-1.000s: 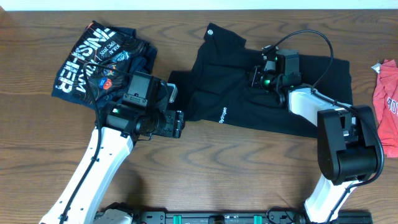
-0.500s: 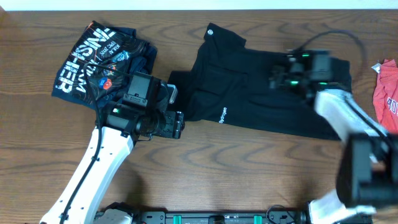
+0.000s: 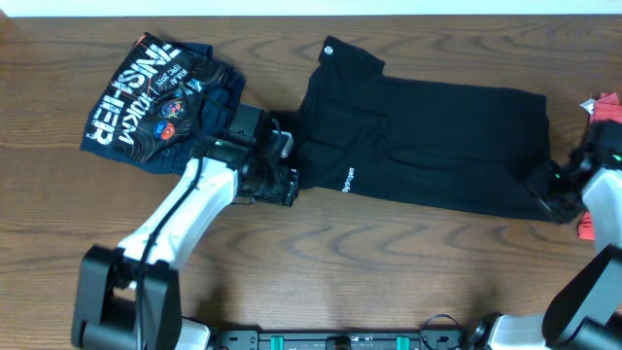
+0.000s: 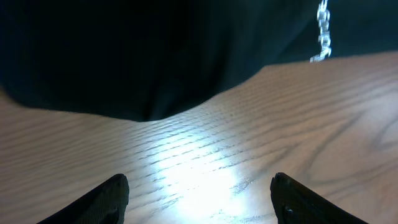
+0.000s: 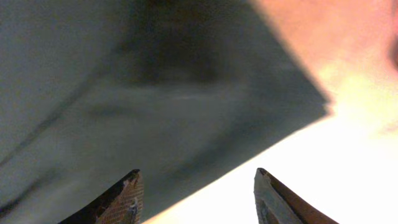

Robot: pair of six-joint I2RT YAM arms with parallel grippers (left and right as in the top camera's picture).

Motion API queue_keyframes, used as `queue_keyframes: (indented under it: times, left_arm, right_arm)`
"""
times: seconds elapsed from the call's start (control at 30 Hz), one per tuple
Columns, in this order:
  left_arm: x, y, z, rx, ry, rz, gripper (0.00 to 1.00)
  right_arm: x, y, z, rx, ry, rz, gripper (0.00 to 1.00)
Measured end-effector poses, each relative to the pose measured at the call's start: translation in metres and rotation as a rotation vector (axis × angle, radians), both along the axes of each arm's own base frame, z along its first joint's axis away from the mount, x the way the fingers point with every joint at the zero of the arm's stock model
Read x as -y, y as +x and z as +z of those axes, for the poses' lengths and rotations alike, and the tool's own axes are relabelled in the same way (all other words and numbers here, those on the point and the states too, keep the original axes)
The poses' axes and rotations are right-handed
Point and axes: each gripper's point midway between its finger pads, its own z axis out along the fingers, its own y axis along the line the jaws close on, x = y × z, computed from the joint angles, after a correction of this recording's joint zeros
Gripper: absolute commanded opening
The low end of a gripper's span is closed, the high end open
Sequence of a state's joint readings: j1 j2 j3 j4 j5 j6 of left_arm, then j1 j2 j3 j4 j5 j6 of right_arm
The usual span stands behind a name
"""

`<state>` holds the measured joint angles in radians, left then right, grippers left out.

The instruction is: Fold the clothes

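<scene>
The black T-shirt (image 3: 428, 136) lies spread flat across the middle and right of the table, its small round logo (image 3: 329, 46) at the far left corner and white text (image 3: 349, 180) near the front hem. My left gripper (image 3: 290, 181) sits at the shirt's left edge. In the left wrist view it (image 4: 199, 186) is open over bare wood, with the black cloth (image 4: 124, 56) just ahead. My right gripper (image 3: 546, 188) hovers at the shirt's front right corner. Its wrist view shows it (image 5: 196, 180) open, with the cloth's corner (image 5: 155, 93) lying below its fingers.
A folded navy printed garment (image 3: 155, 97) lies at the back left, close to my left arm. A red garment (image 3: 604, 105) shows at the right edge of the table, beside my right arm. Bare wood (image 3: 389, 262) runs along the front.
My right arm swung from the shirt's middle to its front right corner, and its jaws opened. My left arm moved closer to the shirt's left edge, still open.
</scene>
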<state>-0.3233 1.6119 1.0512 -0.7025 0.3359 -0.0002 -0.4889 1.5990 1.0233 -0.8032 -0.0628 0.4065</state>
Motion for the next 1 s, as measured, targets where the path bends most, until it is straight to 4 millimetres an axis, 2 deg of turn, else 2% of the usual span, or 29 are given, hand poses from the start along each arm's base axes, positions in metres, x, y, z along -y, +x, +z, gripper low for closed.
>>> queue_keyframes:
  times: [0.13, 0.33, 0.4, 0.47, 0.5, 0.57, 0.8, 0.83, 0.87, 0.9, 1.0]
  left_arm:
    - [0.005, -0.004, -0.018, -0.055, -0.013, -0.038, 0.75]
    - [0.01, 0.002, -0.036, -0.069, -0.025, -0.061, 0.75]
    - [0.011, 0.004, -0.038, -0.064, -0.028, -0.062, 0.74]
    - [0.012, 0.006, -0.039, -0.056, -0.031, -0.065, 0.73]
    - [0.012, 0.007, -0.039, -0.053, -0.031, -0.066, 0.67]
    - [0.013, 0.008, -0.039, -0.045, -0.032, -0.072, 0.49]
    - [0.016, 0.016, -0.037, 0.004, -0.042, -0.112, 0.45]
    - [0.017, 0.018, -0.037, 0.014, -0.045, -0.114, 0.4]
    - [0.017, 0.02, -0.036, 0.026, -0.048, -0.117, 0.26]
    - [0.018, 0.022, -0.036, 0.033, -0.049, -0.115, 0.07]
    - [0.016, 0.024, -0.037, 0.049, -0.03, -0.134, 0.06]
  right_arm:
    - [0.023, -0.018, -0.012, -0.034, 0.036, -0.101, 0.57]
    - [0.032, -0.022, -0.03, -0.051, 0.083, -0.151, 0.57]
    - [0.031, -0.021, -0.039, -0.06, 0.098, -0.156, 0.53]
    - [0.03, -0.021, -0.05, -0.077, 0.115, -0.162, 0.38]
    - [0.03, -0.023, -0.057, -0.093, 0.125, -0.169, 0.27]
    - [0.032, -0.021, -0.058, -0.087, 0.128, -0.179, 0.17]
    - [0.04, -0.025, -0.059, -0.075, 0.156, -0.231, 0.07]
    - [0.041, -0.026, -0.06, -0.073, 0.16, -0.233, 0.05]
    - [0.041, -0.025, -0.059, -0.07, 0.162, -0.233, 0.03]
    - [0.041, -0.026, -0.059, -0.069, 0.164, -0.237, 0.02]
    - [0.042, -0.025, -0.059, -0.066, 0.162, -0.238, 0.01]
